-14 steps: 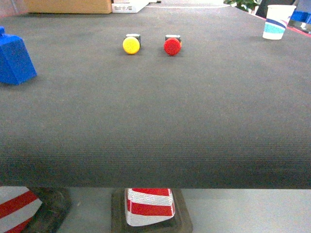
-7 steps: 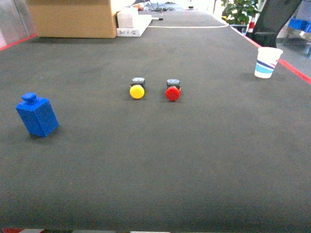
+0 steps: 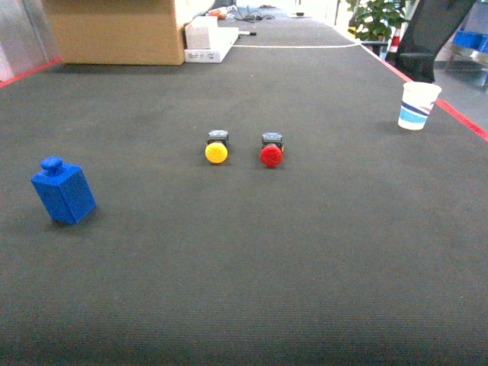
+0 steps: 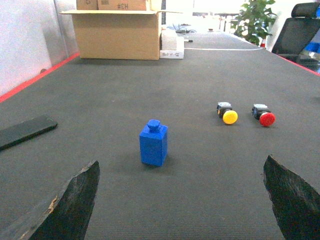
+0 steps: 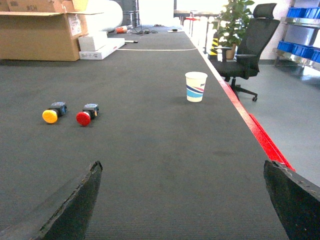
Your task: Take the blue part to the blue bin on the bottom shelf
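L gripper point(image 4: 180, 200): jaws standing wide apart, nothing between them; the two dark worn fingers point(image 4: 70, 207) are showing at the bottom corners of the left wrist view, hovering above the dark surface point(image 4: 200, 190). R gripper point(image 5: 180, 200): jaws likewise spread wide and holding nothing, the finger tips point(image 5: 290, 200) sitting in the bottom corners of the right wrist view. Neither gripper is showing in the head view.

Blue part point(image 4: 153, 143) is standing on the surface just ahead of the L jaws, roughly centred between them but well apart from both, small knob on top. In the head view it is sitting at the left, slightly tilted, alone.

Yellow button point(image 3: 216, 149) and red button point(image 3: 271, 152) are lying side by side near mid-surface, close together but not touching, caps facing the near edge, well right of the blue part. In the right wrist view they are lying to the far left of the R jaws.

Paper cup point(image 3: 418, 105), white w/ blue stripes, is standing upright at the far right, just beside the red edge line point(image 3: 457, 114).

Cardboard box point(image 3: 114, 30) is sitting at the far left end, a white flat box point(image 3: 210, 42) just right of it. A flat black item point(image 4: 25, 131) is lying at the left in the left wrist view. Office chair point(image 5: 250, 45) and potted plant point(image 5: 230, 20) are standing beyond the far right edge. Blue bins point(image 5: 300, 12) are showing on a rack at the far right, partly cut off.
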Available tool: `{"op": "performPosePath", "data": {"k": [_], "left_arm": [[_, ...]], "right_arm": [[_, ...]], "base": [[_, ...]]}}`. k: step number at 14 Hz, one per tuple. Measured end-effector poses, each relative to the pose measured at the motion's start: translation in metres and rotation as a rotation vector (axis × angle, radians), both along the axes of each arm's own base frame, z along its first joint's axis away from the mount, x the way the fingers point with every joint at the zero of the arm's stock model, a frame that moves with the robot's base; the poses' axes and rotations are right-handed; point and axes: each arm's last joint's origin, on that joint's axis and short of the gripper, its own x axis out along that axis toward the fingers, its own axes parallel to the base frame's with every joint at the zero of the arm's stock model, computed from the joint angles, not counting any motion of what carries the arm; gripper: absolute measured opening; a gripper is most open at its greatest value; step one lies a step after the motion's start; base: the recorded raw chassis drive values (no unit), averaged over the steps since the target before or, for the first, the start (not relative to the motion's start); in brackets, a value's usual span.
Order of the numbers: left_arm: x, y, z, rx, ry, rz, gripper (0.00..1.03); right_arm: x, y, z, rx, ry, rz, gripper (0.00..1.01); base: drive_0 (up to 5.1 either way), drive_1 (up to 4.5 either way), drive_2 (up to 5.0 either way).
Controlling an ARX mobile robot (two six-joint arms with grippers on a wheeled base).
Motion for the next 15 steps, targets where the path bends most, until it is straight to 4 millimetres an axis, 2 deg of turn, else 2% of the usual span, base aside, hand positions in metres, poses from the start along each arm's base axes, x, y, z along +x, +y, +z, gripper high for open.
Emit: {"op": "performPosePath", "data": {"k": [15], "left_arm": [[0.0,0.0,0.0,0.0,0.0,0.0,0.98]], "right_arm": [[0.0,0.0,0.0,0.0,0.0,0.0,0.98]], "base": [[0.0,0.0,0.0]]}}
